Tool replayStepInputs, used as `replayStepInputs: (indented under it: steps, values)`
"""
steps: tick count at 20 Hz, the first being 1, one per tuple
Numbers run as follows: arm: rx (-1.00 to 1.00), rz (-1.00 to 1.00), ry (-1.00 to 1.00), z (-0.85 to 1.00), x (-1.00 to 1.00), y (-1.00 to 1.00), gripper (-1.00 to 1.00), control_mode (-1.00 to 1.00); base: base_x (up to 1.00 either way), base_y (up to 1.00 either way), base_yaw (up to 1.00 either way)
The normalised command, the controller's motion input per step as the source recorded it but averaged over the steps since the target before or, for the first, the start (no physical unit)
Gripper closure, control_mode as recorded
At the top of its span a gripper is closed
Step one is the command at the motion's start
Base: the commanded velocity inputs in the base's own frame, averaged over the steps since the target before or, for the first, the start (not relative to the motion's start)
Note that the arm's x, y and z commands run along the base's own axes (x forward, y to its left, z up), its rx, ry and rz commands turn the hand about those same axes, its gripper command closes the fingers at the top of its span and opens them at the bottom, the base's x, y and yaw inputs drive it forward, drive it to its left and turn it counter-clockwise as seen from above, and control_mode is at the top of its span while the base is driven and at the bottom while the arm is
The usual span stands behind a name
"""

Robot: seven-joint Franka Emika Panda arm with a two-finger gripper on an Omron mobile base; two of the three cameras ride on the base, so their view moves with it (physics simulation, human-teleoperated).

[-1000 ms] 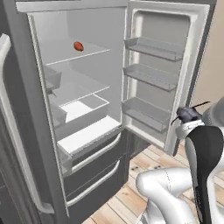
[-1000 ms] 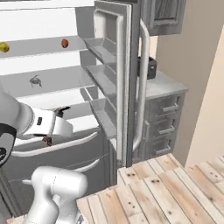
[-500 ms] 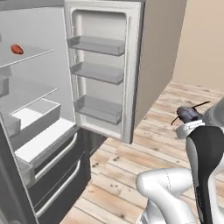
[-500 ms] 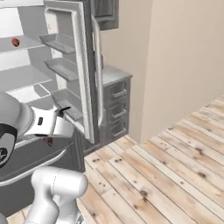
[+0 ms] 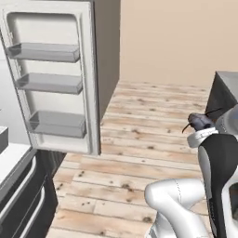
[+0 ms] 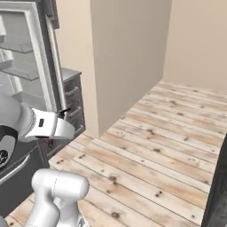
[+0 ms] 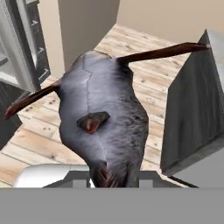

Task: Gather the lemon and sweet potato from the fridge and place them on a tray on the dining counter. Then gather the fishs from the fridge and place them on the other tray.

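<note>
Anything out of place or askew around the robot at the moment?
The fridge door hangs wide open, its shelves bare, with nothing tending it. The grey fish sits in the gripper. Nothing spilled or damaged.

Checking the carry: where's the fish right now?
The fish is clamped in the pincer, filling the hand view's centre; in the left base view it hangs over the wood floor, right of the open fridge door.
</note>
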Motion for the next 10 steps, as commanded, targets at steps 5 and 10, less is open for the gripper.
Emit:
replayStepInputs:
  steps: [5, 10]
  values:
    - [0.00, 0.00, 0.00, 0.00, 0.00, 0.00, 1.00, 1.00, -0.20, -0.02, -0.61]
    - [0.00, 0.00, 0.00, 0.00, 0.00, 0.00, 1.00, 1.00, -0.17, -0.13, -0.60]
